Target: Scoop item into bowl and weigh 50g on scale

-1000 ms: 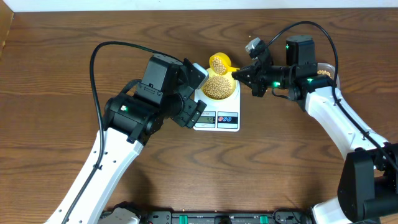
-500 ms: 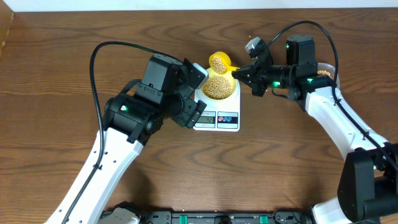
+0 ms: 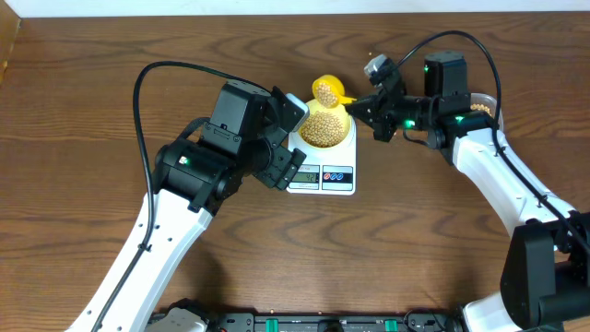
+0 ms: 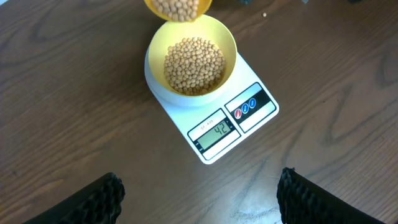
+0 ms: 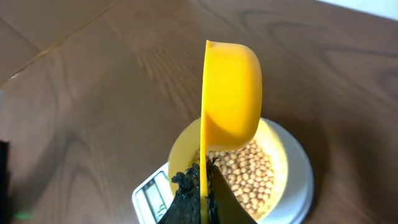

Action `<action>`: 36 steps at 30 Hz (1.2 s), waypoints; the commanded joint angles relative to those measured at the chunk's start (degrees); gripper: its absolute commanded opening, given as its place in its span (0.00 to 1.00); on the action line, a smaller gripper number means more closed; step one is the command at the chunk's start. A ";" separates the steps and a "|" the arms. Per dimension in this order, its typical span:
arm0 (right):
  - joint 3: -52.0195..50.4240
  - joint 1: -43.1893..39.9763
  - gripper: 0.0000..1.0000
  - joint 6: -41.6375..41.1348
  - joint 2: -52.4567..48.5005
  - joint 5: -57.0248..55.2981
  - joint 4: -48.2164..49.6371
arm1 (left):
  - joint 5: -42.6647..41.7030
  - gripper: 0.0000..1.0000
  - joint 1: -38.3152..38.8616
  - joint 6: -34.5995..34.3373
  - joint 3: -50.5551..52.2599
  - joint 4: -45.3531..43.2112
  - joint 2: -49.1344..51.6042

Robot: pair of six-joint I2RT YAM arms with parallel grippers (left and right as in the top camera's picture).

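Beans (image 4: pixel 194 64) fill the bowl (image 4: pixel 232 48) on the scale (image 4: pixel 185 118). The tilted scoop (image 5: pixel 231 93) hangs just above. Right pincer (image 5: pixel 202 186): clenched on the scoop handle. Left pincer (image 4: pixel 199 205): released. Beans are probably light, hard and free-rolling, so grip the handle only.

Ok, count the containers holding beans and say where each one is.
3: the bowl on the scale, the yellow scoop tilted above it, and a tub mostly hidden behind the right arm. More could be hidden.
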State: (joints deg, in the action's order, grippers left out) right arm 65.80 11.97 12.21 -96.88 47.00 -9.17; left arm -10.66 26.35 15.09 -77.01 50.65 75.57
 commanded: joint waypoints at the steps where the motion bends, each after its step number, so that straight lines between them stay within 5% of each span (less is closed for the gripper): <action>1: -0.13 0.46 0.01 0.74 0.85 -1.49 -0.48 | -0.70 0.81 -0.31 0.52 -0.46 0.09 0.02; 13: -0.13 0.46 0.01 7.15 0.85 -2.12 -1.79 | -0.70 0.81 -0.31 0.52 -0.46 0.09 0.02; 36: -0.13 0.46 0.01 7.13 0.85 -2.10 -2.58 | -0.70 0.81 -0.31 0.52 -0.46 0.09 0.02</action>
State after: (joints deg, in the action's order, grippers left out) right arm 65.78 11.97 18.50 -96.88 44.49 -11.97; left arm -10.66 26.35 15.09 -76.99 50.65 75.57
